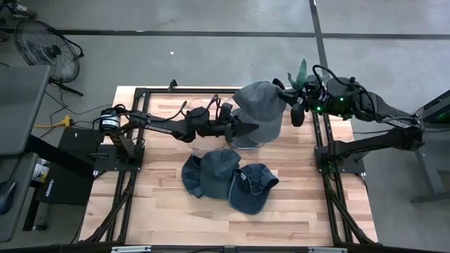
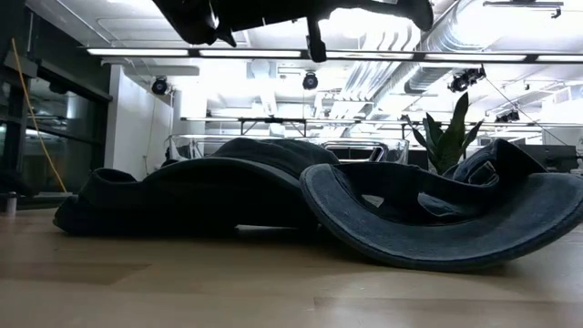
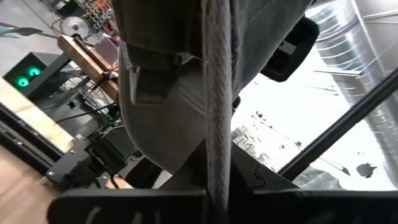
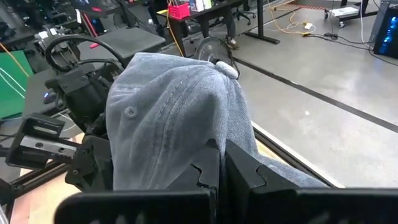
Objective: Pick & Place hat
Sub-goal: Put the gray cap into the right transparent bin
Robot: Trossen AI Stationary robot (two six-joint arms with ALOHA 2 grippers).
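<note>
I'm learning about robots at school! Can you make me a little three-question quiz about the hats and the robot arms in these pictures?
1. True or false: both grippers are shut on the grey hat.
2. How many dark blue hats lie on the wooden table?
A one
B two
C four
3. Fill in: the left gripper and the right gripper hold the grey hat ____ the table.

Key: 1 true; 2 B; 3 above

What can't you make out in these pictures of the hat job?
- High view: what stands under the raised grey hat is covered by it.
- Low view: both arms are cut off by the top edge, and the raised hat is out of frame.
- Low view: the dark hats block the table behind them.
- Left wrist view: the hat fills the middle of the frame, hiding what is behind it.
</note>
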